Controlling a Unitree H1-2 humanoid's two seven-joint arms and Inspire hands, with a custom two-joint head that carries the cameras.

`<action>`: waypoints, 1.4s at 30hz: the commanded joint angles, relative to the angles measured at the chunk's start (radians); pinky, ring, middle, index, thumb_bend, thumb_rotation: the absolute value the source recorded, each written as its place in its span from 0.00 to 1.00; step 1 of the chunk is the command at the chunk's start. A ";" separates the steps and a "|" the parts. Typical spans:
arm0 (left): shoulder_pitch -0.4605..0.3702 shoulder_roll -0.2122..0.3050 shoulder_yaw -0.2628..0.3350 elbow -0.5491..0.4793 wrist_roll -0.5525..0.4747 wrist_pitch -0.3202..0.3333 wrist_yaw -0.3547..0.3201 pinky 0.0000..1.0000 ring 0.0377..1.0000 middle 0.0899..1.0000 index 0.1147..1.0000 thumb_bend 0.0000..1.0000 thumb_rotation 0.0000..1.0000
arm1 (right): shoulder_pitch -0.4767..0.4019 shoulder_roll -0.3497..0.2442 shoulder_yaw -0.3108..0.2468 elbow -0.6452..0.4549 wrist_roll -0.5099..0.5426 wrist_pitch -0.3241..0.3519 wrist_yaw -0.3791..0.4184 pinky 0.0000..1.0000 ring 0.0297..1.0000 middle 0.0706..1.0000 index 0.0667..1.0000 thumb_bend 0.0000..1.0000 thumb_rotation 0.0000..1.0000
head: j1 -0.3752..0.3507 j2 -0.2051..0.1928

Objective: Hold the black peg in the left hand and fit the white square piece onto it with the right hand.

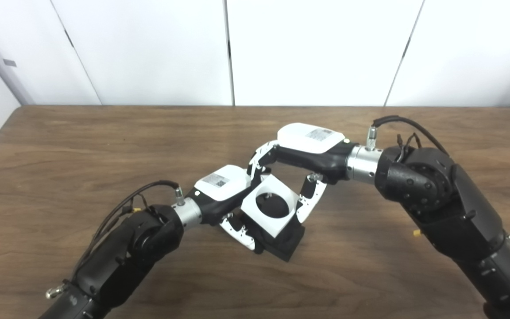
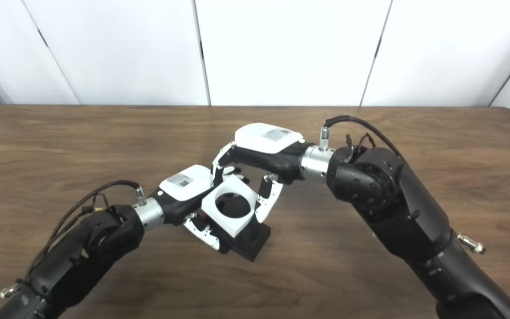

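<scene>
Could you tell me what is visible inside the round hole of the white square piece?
Through the hole in the white square piece, dark black material shows, apparently the black peg whose base sticks out below. How deep the peg sits is hidden by the piece and both hands' fingers.

Brown wood table point(image 1: 82, 146); white panelled wall point(image 1: 308, 48) behind.

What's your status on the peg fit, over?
Left robot hand shut on black peg base. Right robot hand shut on white square piece, tilted over the peg, hole lined up. Nothing else on the table nearby.
</scene>
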 commanded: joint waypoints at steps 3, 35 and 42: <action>0.021 -0.006 -0.046 0.029 0.066 0.028 -0.066 0.92 0.99 0.93 0.43 0.52 0.08 | -0.017 0.005 0.024 0.035 -0.022 -0.016 0.001 0.73 0.84 0.75 0.44 0.52 0.13 | 0.001 0.002; 0.011 0.000 -0.040 0.038 0.063 0.017 -0.059 0.91 0.97 0.91 0.43 0.52 0.08 | -0.052 -0.070 0.004 -0.008 -0.001 0.014 0.061 0.75 0.84 0.74 0.44 0.52 0.13 | -0.005 0.013; 0.012 -0.004 -0.040 0.038 0.066 0.018 -0.054 0.91 0.97 0.91 0.43 0.52 0.08 | -0.048 -0.064 0.006 -0.011 -0.006 0.017 0.064 0.75 0.84 0.74 0.44 0.52 0.13 | -0.003 0.015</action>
